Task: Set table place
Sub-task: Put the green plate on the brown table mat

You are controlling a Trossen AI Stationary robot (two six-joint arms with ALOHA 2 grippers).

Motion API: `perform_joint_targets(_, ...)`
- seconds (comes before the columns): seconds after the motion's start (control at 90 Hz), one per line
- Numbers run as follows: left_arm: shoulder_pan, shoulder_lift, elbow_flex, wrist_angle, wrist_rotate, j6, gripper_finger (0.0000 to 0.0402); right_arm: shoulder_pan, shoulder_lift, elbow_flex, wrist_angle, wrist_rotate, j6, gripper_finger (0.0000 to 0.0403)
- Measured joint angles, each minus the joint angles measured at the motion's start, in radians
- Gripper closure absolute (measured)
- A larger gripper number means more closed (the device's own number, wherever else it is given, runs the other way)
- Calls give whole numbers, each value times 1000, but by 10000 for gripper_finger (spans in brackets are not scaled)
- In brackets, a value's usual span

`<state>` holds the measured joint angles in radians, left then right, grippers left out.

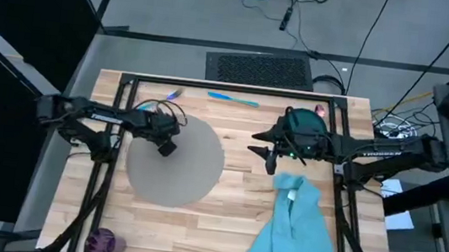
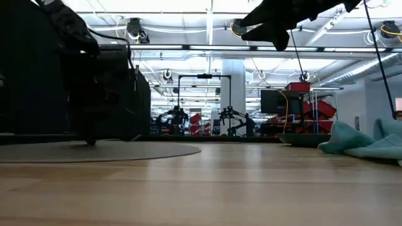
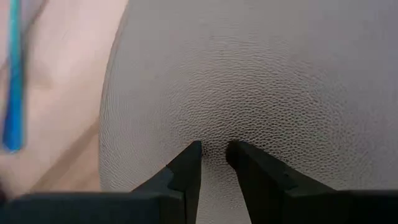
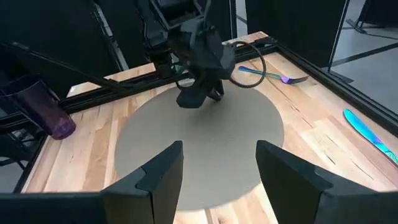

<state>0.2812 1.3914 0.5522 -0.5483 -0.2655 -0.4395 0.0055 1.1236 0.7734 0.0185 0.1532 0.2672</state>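
High view: a light wooden counter (image 1: 196, 225) with a black frame, seen from straight above. A large round grey mat (image 1: 181, 168) lies on it at about 9 o'clock of centre. The left claw (image 1: 167, 147) rests on the mat's 10 o'clock part; in the left wrist view its fingers (image 3: 186, 171) stand nearly together with only a thin gap, tips down on the mat's pebbled surface, pinching nothing visible. The right claw (image 1: 267, 158) hangs above the counter at about 2 o'clock of centre, released, its fingers (image 4: 158, 174) spread wide and holding nothing. Just below it, toward 4 o'clock, lies a crumpled light blue cloth napkin (image 1: 296, 227). A dark teal plate (image 1: 305, 122) sits beneath the right arm. Blue-handled cutlery (image 1: 234, 99) lies along the 12 o'clock edge. A small purple cup (image 1: 103, 242) stands upright at the 7 o'clock corner.
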Motion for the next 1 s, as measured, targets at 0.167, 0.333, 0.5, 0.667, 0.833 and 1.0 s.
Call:
perform_joint_targets(0.167, -97, 12, -1, 104, 58, -50, 316, 3, 0, 0, 0, -3, 1, 216)
perform_joint_targets(0.333, -202, 13, -2, 184, 83, -118, 316, 3, -1, 0, 0, -2, 2, 216)
perform_joint_targets(0.5, -288, 40, -3, 280, 88, -170, 316, 3, -2, 0, 11, -2, 8, 216)
perform_joint_targets(0.667, -343, 140, 14, 409, 89, -184, 316, 3, -2, 0, 10, -2, 29, 216)
perform_joint_targets(0.833, -374, 255, 101, 432, 89, -167, 316, 3, -4, 0, -20, -2, 33, 216)
perform_joint_targets(1.0, -384, 317, 171, 437, 96, -124, 316, 3, -12, -1, -107, -1, 52, 216)
